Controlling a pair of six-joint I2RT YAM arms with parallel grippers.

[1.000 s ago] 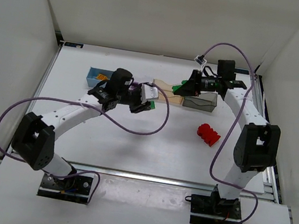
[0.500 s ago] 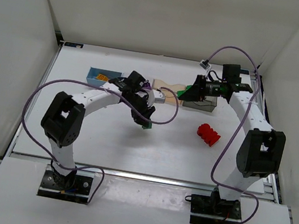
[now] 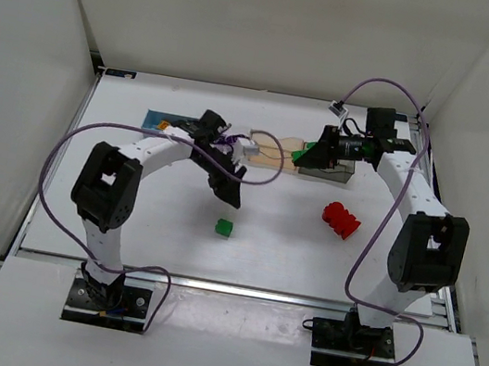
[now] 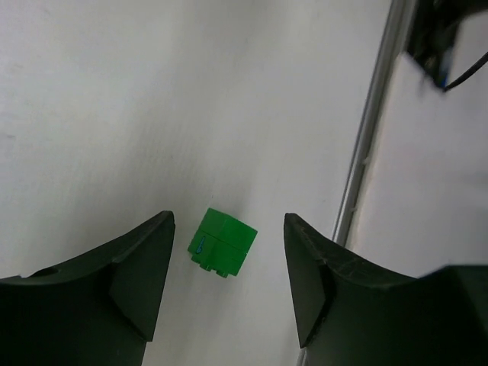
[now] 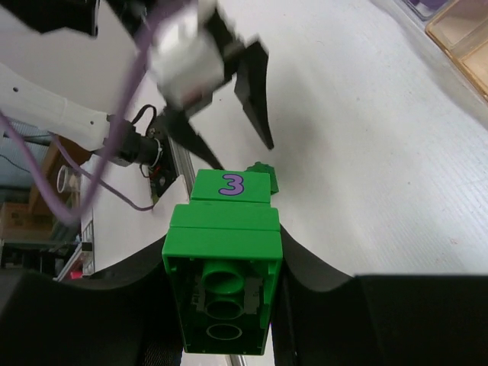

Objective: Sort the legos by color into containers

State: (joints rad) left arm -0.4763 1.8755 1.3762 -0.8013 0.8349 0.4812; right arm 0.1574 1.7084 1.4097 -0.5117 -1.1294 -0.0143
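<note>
Small green brick: I see the small green brick point(image 3: 224, 227) lying by itself on the near part of the table point(image 3: 153, 224).
Left gripper: My left gripper point(image 3: 226, 191) hangs just behind that brick. Its jaws are let go and stand wide apart. In my left wrist view the brick sits down between the two fingers point(image 4: 133, 267), and nothing touches it.
Red brick: The red brick point(image 3: 341, 219) lies on the table on the right side, well apart from the small green one.
Right gripper: My right gripper point(image 3: 304, 154) is farther back. Its jaws are squeezed tight on a big green brick point(image 5: 223, 267) with a purple 3 on it.
Boxes: At the far side I see a blue box point(image 3: 154, 119) on the left, a light tan box point(image 3: 269, 157) in the middle, and a grey box point(image 3: 340, 171) by the right gripper.
</note>
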